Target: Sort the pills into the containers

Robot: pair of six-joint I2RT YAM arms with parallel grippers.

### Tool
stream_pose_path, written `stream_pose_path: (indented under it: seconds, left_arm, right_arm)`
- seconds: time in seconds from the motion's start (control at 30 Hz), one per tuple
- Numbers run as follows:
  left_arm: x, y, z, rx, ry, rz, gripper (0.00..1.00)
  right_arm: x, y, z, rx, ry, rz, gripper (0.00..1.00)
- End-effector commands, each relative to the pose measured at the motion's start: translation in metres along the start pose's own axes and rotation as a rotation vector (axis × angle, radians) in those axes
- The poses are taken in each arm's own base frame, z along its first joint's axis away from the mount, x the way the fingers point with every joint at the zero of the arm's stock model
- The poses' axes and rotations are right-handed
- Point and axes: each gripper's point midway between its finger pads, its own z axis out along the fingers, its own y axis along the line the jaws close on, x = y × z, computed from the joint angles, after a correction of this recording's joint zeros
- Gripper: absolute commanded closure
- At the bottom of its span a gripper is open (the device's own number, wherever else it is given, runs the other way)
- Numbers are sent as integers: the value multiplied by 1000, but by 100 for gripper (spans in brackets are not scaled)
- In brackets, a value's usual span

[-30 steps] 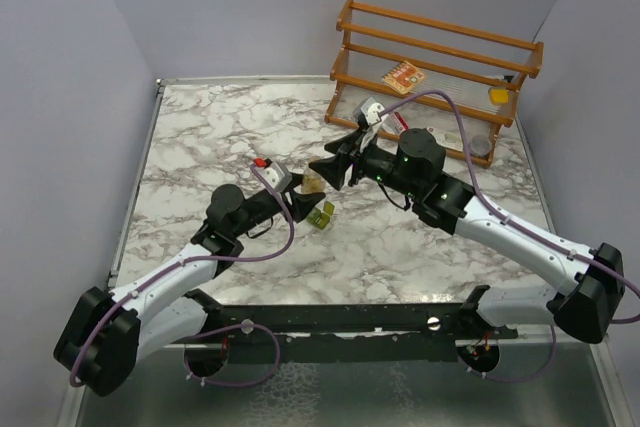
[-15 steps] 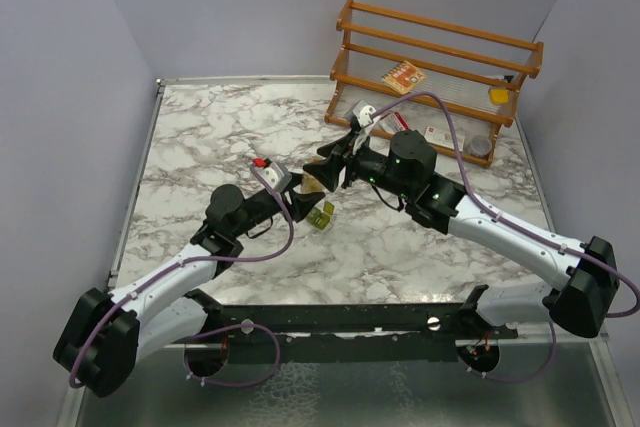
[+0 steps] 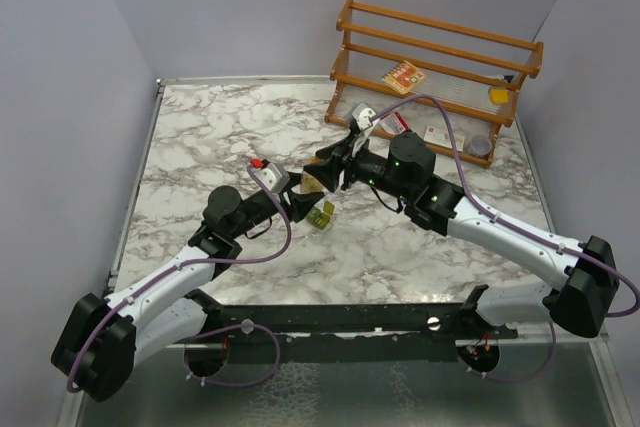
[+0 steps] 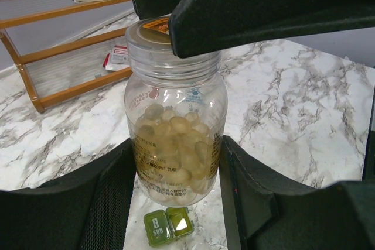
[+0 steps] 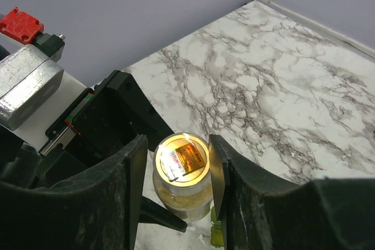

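Marble table (image 3: 200, 137) with grey veins fills the overhead view, lilac walls around it and a wooden rack (image 3: 440, 57) at its far right. From up here we see both arms meeting near the middle. The left gripper (image 3: 306, 195) and the right gripper (image 3: 335, 169) come together on a small clear bottle (image 3: 314, 183). The green pill box (image 3: 322, 214) lies on the marble just beside them. How the jaws stand is too small for us to read from above.

The left wrist camera gives us what the overhead cannot. The left gripper's fingers (image 4: 111, 197) sit against either side of the upright bottle, holding it. The pills (image 4: 176, 144) are heaped inside it, pale yellow. The right gripper's fingers (image 4: 246, 10) reach in over the cap (image 4: 146, 42). Below the bottle we see the pill box as two green squares side by side, one printed with letters.

The right wrist camera looks straight down on the cap and its orange-and-white label. Its own fingers flank the cap narrowly, and we cannot tell whether they press it. Only a green sliver of the pill box shows at the bottom edge.
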Motion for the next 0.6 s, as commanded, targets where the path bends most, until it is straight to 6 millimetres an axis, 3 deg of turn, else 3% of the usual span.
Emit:
stream_pose_path:
  seconds: [0.0,0.13,0.33,0.57]
  left_arm:
    - [-26,-1,2,-5,-80,29,100]
    - [-25,1,3,-12,-76,30,100]
    - [-26,0,4,-7,-78,27,100]
    - [-32,-3,2,3,-94,31,100]
  right_arm:
    - [8,7,2,-35,16,16,54]
    - [7,11,1,-50,13,15,50]
    - [6,10,-1,-38,9,2,31]
    - [13,0,0,12,29,-7,30]
